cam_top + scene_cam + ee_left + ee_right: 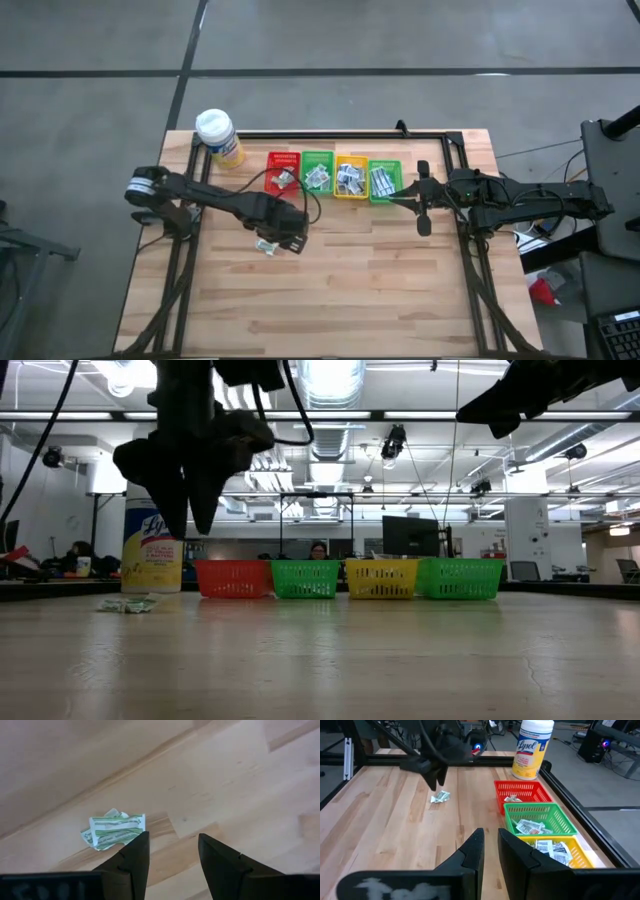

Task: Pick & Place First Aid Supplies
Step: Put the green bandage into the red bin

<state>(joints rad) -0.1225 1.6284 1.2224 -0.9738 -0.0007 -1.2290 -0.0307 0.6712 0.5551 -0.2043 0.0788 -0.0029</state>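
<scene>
A crumpled white packet with green print [115, 830] lies flat on the wooden table [380, 290], left of the middle [265, 245]. My left gripper [172, 851] hangs above the table beside it, pointing down, open, with nothing between its fingers; in the low view it [190, 510] is clear of the table and the packet [128, 604]. More first aid supplies lie in the red [284, 170], green [318, 172], yellow [350, 177] and second green [384, 180] baskets. My right gripper [491, 845] waits at the right, near the baskets, its fingers a narrow gap apart and empty.
A yellow bottle with a white cap [218, 137] stands at the far left corner, next to the red basket. A black frame rail [330, 135] runs behind the baskets, and rails run down both sides. Bare wood stretches across the near half.
</scene>
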